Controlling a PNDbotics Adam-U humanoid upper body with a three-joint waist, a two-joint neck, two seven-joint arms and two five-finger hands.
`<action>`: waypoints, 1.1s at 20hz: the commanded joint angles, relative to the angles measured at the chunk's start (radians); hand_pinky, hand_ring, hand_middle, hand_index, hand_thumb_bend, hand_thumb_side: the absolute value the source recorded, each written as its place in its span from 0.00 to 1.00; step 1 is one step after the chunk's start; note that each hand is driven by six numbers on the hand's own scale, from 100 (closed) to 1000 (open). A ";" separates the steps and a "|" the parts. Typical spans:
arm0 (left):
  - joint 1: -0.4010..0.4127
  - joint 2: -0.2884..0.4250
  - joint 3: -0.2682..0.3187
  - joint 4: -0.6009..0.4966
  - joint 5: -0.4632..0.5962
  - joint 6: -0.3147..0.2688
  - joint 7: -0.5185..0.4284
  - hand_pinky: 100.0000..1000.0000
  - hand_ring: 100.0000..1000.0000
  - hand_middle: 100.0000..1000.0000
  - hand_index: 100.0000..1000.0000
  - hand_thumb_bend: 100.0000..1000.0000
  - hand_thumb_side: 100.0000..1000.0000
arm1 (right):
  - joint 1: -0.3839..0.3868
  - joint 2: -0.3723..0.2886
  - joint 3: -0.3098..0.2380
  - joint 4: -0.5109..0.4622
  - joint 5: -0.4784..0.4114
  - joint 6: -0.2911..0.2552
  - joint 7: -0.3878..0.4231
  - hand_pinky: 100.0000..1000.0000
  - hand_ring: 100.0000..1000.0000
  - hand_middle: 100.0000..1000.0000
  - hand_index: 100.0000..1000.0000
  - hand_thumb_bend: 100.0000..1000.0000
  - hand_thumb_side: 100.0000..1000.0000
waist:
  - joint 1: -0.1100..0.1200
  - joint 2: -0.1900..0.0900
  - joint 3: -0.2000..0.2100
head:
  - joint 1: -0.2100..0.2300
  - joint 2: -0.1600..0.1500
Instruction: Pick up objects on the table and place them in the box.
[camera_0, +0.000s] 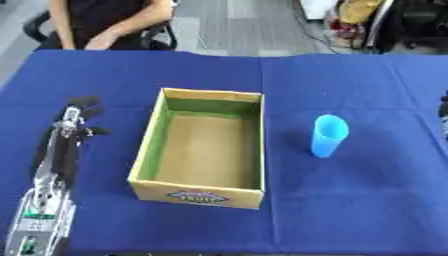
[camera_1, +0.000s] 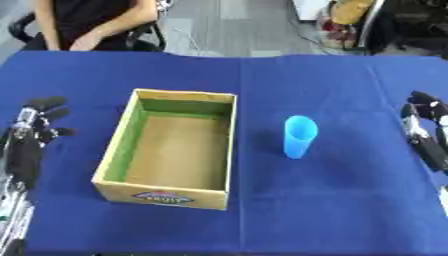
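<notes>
- Worktop (camera_0: 350, 215): covered in a blue cloth, filling most of the frame from the lower edge up to the grey floor at the top. A seam or fold runs down it just right of centre.
- Box (camera_0: 140, 160): open-topped cardboard, rectangular, at centre-left of the frame. Yellow outer walls, green inner walls, brown floor, a printed label on the near face. I see nothing inside it. It stands flat on the worktop, long side running away from me.
- My left arm and left robot hand (camera_1: 39, 117): entering from the lower left corner, silver and black, lying along the left edge of the frame. The robot hand sits left of the box and apart from it, fingers loosely extended toward the upper right, holding nothing.
- My right robot hand (camera_1: 422, 112): at the right edge of the frame, mid-height, best seen in the right eye view. Black fingers loosely extended, holding nothing, well apart from the cup.
- Cup (camera_0: 329, 136): light blue, plastic-looking, standing upright right of centre, mouth up. It is on the worktop to the right of the box, apart from it, between the box and my right robot hand.
</notes>
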 joint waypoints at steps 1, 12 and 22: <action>-0.009 0.014 0.003 -0.014 -0.005 -0.001 -0.004 0.56 0.80 0.82 0.82 0.36 1.00 | -0.016 -0.025 -0.008 -0.012 0.003 -0.002 0.002 0.83 0.77 0.76 0.89 0.08 0.79 | -0.001 -0.009 -0.002 | -0.006 -0.004; -0.009 0.013 0.003 -0.014 -0.004 -0.001 -0.006 0.56 0.80 0.82 0.82 0.36 1.00 | 0.013 0.021 -0.031 -0.145 0.011 -0.013 -0.029 0.82 0.76 0.74 0.88 0.08 0.78 | 0.001 -0.007 -0.007 | -0.004 -0.004; -0.009 0.013 0.002 -0.014 -0.005 -0.002 -0.009 0.56 0.80 0.82 0.82 0.36 1.00 | -0.002 -0.001 -0.014 -0.194 0.014 0.016 -0.003 0.82 0.76 0.75 0.88 0.09 0.78 | -0.001 -0.010 -0.005 | -0.006 -0.004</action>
